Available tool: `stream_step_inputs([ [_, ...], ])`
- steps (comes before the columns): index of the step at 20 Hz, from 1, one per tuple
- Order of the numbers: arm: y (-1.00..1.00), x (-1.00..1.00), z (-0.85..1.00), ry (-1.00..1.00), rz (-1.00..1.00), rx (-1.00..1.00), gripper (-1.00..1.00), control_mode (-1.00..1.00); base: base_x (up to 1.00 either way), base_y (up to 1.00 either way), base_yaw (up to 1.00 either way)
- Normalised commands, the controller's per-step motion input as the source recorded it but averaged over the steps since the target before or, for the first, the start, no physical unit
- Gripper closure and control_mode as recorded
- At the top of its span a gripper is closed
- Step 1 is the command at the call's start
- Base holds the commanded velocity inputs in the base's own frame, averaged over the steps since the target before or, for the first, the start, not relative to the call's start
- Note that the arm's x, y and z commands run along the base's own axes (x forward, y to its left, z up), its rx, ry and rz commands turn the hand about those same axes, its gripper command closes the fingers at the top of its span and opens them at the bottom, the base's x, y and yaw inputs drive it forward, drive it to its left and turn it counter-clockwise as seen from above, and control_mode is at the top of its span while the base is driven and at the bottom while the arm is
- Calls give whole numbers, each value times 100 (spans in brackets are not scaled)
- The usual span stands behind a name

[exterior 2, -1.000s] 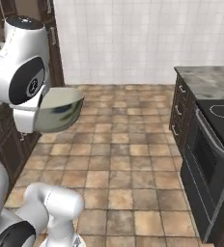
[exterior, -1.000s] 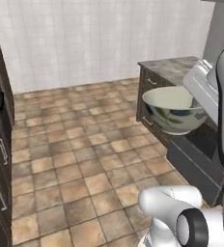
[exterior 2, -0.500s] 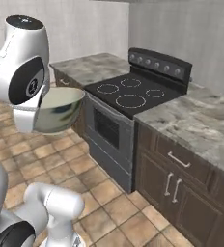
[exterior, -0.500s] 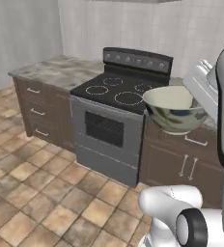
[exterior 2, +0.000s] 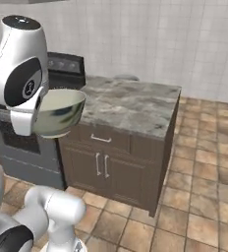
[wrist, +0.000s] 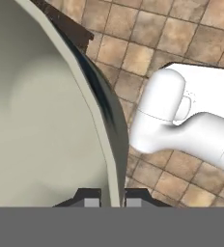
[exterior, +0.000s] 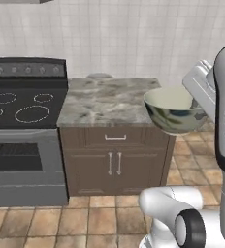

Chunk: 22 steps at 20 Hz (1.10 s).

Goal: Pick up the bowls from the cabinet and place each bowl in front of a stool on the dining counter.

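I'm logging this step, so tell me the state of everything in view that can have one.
Bowl: upright, off the counter, rim pinched by the hand.
Hand: shut on the bowl's rim.
Cabinet doors: closed.
Drawer: closed.
Oven door: closed.

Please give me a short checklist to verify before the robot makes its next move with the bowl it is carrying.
1. Grip: gripper shut on the bowl rim, one finger inside, one outside: ok.
2. Bowl level: upright, opening up, in both base views: ok.
3. Bowl contents: cream inside looks empty: ok.
4. Clearance: bowl is in the air beside the counter, apart from it: ok.
5. Stools at the placing spot: cannot tell.
6. Second bowl's place: cannot tell.
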Motion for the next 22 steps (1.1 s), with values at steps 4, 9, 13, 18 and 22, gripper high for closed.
stream_step_inputs([
  [4, 0, 0, 0, 0, 0, 0, 100, 100, 35, -100, -50],
  [9, 0, 0, 0, 0, 0, 0, 100, 100, 36, -100, -27],
  [13, 0, 0, 0, 0, 0, 0, 100, 100, 93, -100, -5],
  [18, 0, 0, 0, 0, 0, 0, 100, 100, 100, -100, 8],
  [22, 0, 0, 0, 0, 0, 0, 100, 100, 100, -98, 19],
])
